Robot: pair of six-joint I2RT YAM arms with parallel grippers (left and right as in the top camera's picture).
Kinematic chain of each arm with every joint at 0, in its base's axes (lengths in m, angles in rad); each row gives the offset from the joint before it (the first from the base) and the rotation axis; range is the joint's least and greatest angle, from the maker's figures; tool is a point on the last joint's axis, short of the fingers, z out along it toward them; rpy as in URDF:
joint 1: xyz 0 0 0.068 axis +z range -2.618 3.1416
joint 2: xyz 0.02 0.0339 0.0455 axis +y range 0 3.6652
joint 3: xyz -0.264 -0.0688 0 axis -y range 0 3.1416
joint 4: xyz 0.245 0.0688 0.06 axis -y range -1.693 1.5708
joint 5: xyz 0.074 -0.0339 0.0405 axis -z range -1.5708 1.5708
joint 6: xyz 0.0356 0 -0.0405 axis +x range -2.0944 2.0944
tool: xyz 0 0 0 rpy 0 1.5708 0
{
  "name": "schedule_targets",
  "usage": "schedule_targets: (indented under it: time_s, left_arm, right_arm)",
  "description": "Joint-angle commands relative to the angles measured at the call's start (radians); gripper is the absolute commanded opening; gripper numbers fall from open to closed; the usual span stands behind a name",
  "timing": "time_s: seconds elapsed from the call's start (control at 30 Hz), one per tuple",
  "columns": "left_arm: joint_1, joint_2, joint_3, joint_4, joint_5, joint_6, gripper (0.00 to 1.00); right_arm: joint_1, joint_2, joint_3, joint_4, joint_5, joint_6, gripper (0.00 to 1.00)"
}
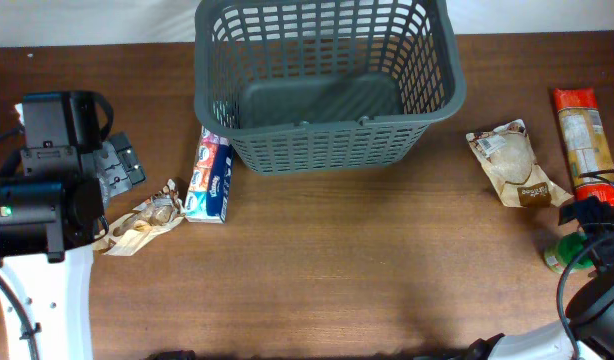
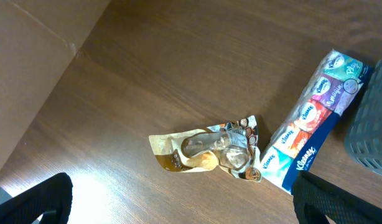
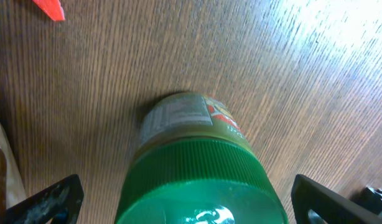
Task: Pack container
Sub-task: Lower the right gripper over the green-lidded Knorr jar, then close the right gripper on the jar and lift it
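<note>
Container sits top centre of the overhead view, empty. Left pincer and right pincer both released. Right one hangs over green-lidded jar: I'd best centre, descend past the lid, clench gently, lift straight.

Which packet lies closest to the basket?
The Kleenex tissue pack, beside the basket's corner; the crumpled wrapper, brown pouch and orange packet lie farther off.
</note>
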Motion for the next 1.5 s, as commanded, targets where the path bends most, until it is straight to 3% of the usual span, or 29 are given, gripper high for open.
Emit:
schedule_targets:
  time_s: [0.0, 1.47]
  left_arm:
    - [0.006, 0.002, 0.003, -0.001, 0.005, 0.004, 0.99]
    - [0.006, 0.002, 0.003, -0.027, 0.005, 0.004, 0.99]
  right_arm:
    - [-0.006, 0.019, -0.007, 0.007, -0.006, -0.009, 0.99]
    - [0.058, 0.073, -0.083, 0.096, 0.005, -0.010, 0.99]
